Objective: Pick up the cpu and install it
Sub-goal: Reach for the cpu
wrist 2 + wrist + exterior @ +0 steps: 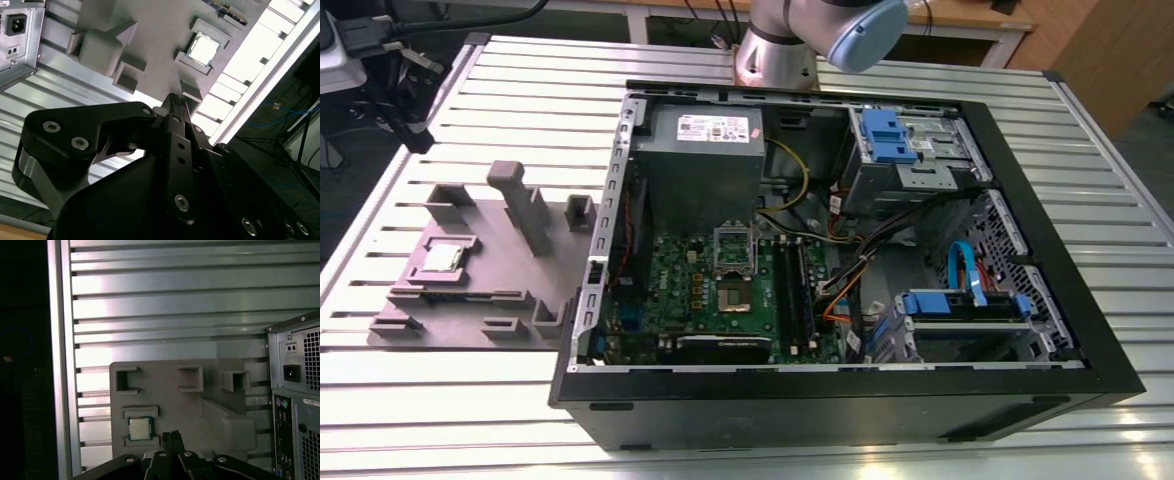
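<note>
The cpu [443, 258], lying flat in a square recess of the grey fixture [494, 278] at the exterior view's left, beside the computer case [854, 400], likely handles as light, rigid, slick and fragile, best pinched by opposite edges; the gripper [170, 436], poised near it, is clenched empty.

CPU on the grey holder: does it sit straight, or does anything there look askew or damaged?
Nothing stands out. In the first wrist view the cpu lies flat and square in its recess on the grey holder, with no visible damage. The hand is apart from it, holding nothing.
</note>
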